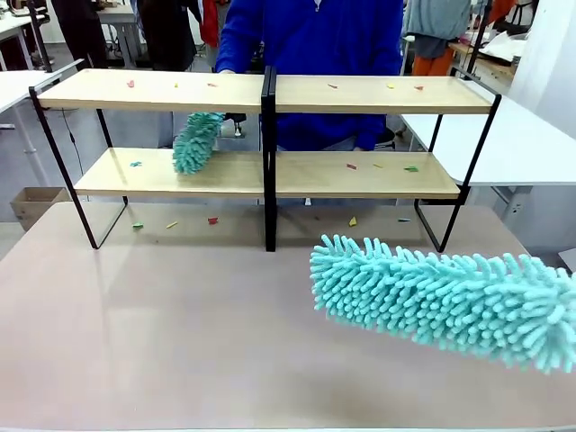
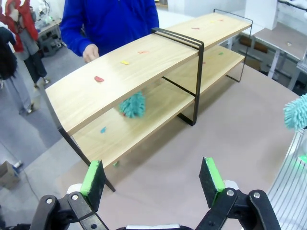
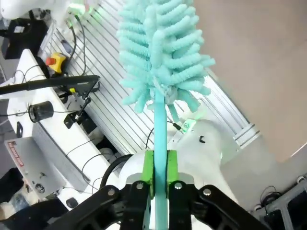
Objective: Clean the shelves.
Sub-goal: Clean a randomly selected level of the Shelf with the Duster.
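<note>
Standing at the far side of the brown table (image 1: pixel 180 342), the shelves (image 1: pixel 268 135) carry small coloured scraps (image 1: pixel 352 166) scattered along both boards, with more on the table beneath the lower board. A small teal duster (image 1: pixel 195 141) rests tilted on the lower board, just left of the shelves' black centre post; what holds it is hidden by the top board. Behind the shelves stands a person in a blue top, one hand (image 2: pixel 90 51) at the far edge of the top board. In front of the shelves and to their right, well apart from them, a large teal duster (image 1: pixel 441 301) hangs over the table. The right gripper (image 3: pixel 160 165) is clamped tight on its thin teal handle. The left gripper (image 2: pixel 153 179) is spread wide and holds nothing, on the near left side of the shelves.
</note>
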### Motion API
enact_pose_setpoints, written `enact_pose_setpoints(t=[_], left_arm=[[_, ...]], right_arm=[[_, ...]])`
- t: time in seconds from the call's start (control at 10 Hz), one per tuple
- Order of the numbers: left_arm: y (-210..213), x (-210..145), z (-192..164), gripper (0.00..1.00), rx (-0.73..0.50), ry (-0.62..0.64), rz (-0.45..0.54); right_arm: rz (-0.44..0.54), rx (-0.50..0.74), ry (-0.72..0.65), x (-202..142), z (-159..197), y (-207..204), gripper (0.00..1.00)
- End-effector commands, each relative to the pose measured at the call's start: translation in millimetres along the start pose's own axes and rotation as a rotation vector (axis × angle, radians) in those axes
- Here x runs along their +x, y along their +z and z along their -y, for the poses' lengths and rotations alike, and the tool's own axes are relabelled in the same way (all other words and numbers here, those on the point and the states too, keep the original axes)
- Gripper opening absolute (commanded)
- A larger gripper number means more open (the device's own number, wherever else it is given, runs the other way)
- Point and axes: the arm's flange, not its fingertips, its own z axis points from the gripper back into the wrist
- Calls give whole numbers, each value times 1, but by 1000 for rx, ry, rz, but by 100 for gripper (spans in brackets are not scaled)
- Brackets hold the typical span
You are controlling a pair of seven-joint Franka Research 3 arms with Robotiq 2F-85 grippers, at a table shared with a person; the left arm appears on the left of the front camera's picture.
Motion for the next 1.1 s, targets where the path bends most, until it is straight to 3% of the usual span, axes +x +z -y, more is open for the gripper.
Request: enact_pose_setpoints(t=[0.0, 0.2, 0.6, 0.8, 0.9, 1.0], left_arm=[[-1, -1, -1, 100, -3, 4, 1], [-1, -1, -1, 100, -3, 4, 1], [-1, -1, -1, 100, -3, 4, 1], [-1, -1, -1, 100, -3, 4, 1], [-1, -1, -1, 100, -3, 4, 1], [-1, -1, -1, 100, -3, 4, 1]], right_arm=[[-63, -27, 25, 43, 2, -28, 12], [-60, -13, 36, 81, 1, -45, 12], [80, -168, -193, 222, -46, -128, 12], [37, -167, -158, 243, -61, -160, 12], [62, -151, -147, 210, -48, -140, 12], [62, -151, -147, 210, -48, -140, 12]])
